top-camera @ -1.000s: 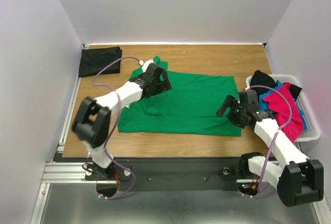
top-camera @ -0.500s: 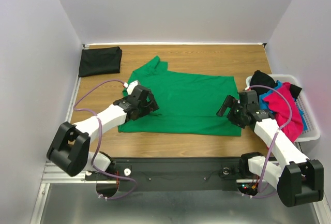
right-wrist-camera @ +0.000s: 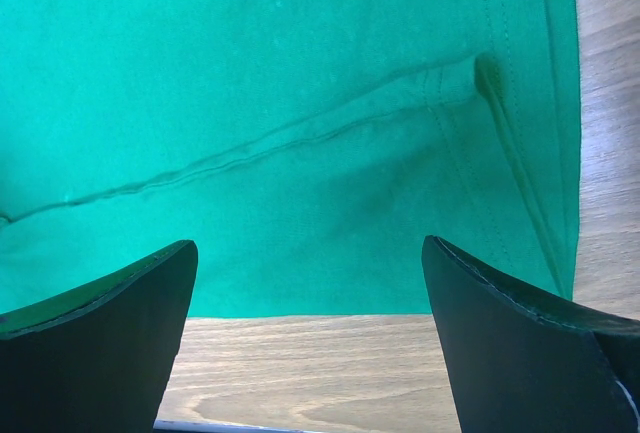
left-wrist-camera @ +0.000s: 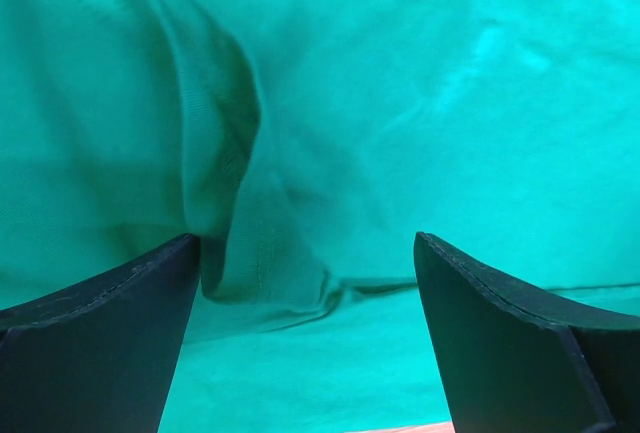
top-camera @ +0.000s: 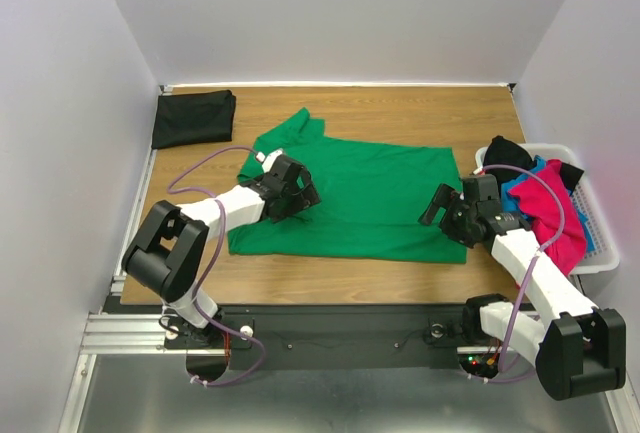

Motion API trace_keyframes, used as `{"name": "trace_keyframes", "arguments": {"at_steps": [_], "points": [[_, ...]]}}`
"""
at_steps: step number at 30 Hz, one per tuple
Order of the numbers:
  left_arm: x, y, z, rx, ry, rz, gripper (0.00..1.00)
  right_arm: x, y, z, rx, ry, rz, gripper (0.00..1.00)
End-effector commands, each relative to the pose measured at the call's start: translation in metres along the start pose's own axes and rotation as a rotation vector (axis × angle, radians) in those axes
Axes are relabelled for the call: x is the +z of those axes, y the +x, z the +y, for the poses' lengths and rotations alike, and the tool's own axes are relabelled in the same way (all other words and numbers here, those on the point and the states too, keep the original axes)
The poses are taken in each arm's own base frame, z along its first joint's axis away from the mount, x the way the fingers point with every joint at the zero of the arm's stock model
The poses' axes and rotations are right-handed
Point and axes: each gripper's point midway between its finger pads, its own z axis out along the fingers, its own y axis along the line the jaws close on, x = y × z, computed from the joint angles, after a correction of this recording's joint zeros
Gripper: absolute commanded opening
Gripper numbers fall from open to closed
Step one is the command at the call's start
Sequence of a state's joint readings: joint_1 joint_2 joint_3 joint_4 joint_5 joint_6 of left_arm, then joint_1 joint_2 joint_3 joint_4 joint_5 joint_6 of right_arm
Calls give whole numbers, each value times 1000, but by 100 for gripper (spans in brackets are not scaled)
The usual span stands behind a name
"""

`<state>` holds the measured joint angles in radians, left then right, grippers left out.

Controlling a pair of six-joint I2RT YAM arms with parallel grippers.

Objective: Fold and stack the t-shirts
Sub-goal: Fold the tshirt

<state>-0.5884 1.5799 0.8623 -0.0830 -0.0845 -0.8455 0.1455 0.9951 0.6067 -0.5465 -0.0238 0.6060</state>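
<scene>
A bright green t-shirt (top-camera: 380, 193) lies spread flat across the middle of the wooden table, one sleeve pointing to the back left. My left gripper (top-camera: 303, 199) is open low over the shirt's left part. In the left wrist view it (left-wrist-camera: 305, 245) straddles a raised fold of green cloth (left-wrist-camera: 235, 203). My right gripper (top-camera: 433, 209) is open at the shirt's right edge. In the right wrist view it (right-wrist-camera: 310, 248) hangs over the shirt's hem (right-wrist-camera: 300, 298) and bare wood. A folded black t-shirt (top-camera: 193, 118) lies at the back left corner.
A white plastic basket (top-camera: 600, 253) stands at the right edge with magenta (top-camera: 548, 211), blue (top-camera: 520, 193) and black (top-camera: 505, 151) t-shirts heaped in it. White walls close in the table on the left, back and right.
My left gripper has moved from the shirt's back-left sleeve toward the near left part, then slightly right. The sleeve now lies uncovered. The right arm has not moved.
</scene>
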Motion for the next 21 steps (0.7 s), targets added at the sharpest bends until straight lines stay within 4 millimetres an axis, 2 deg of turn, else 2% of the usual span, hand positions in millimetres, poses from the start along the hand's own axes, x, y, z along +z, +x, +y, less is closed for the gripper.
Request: {"name": "trace_keyframes", "arguments": {"at_steps": [1,6,9,12,14,17,18,21], "points": [[-9,-22,-31,9,84,-53,98,-1,-3,0,-13,1,-22,100],[-4,-31,-43,40,92,-56,98,0,-3,0,-13,2,-21,100],[15,-24,-41,63,65,-20,98,-1,-3,0,-15,2,-21,100],[30,-24,-51,93,76,8,98,0,-2,-1,-15,4,-19,100],[33,-25,-55,103,80,10,98,0,-3,0,-16,3,-20,100],[25,-44,-68,122,101,-45,98,0,-2,-1,-15,4,-19,100],[19,-53,-79,126,125,-69,98,0,-3,0,-15,3,-20,100],[7,-66,-97,153,166,-93,98,0,-2,-1,-16,4,-19,100]]}}
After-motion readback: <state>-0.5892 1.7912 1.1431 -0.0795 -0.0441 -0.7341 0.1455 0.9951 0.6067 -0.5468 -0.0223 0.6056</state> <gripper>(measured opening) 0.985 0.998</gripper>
